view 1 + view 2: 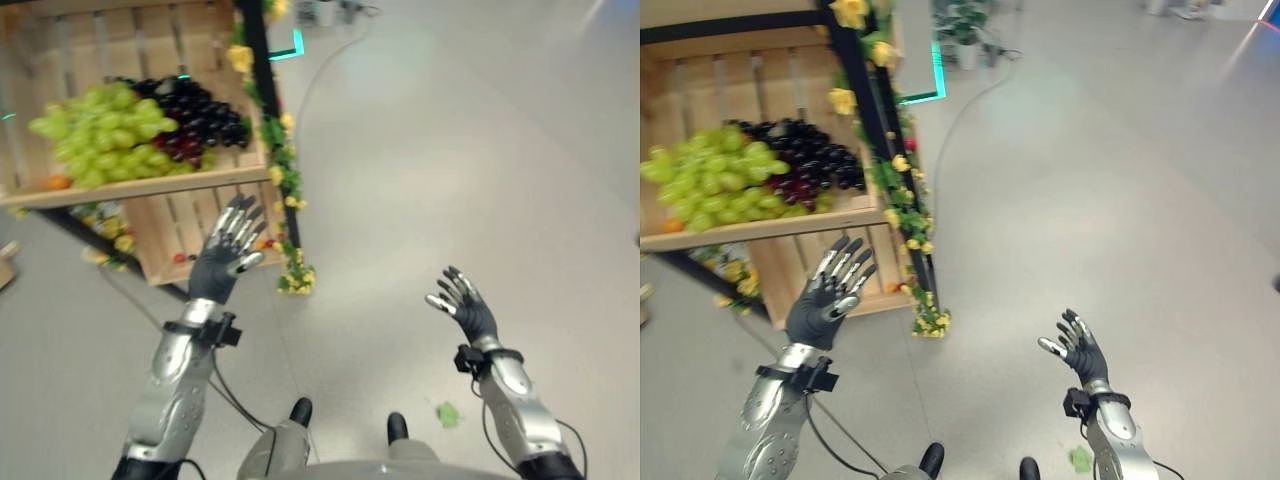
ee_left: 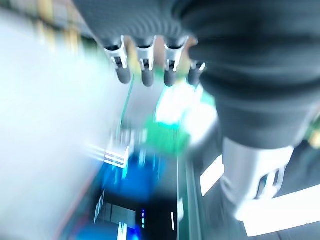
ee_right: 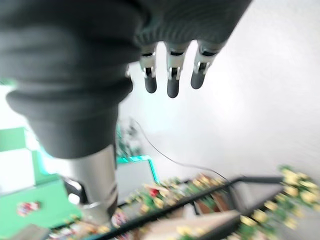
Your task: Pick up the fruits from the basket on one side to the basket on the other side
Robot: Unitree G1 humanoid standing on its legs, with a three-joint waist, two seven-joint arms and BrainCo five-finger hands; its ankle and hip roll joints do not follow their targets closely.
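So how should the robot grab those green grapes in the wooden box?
Probably from above and the front, fingers curled round the top of the green grapes. The bunch is heaped high in the crate, whose low front edge leaves that side free; dark grapes crowd its right. The left hand is nearest, open.

Eye views: from head, looking down, sharing crate [image 1: 140, 190] of grapes [image 1: 710, 180] and floor [image 1: 450, 150] | left wrist: close along left hand [image 2: 150, 70] | right wrist: close along right hand [image 3: 170, 75], over floor
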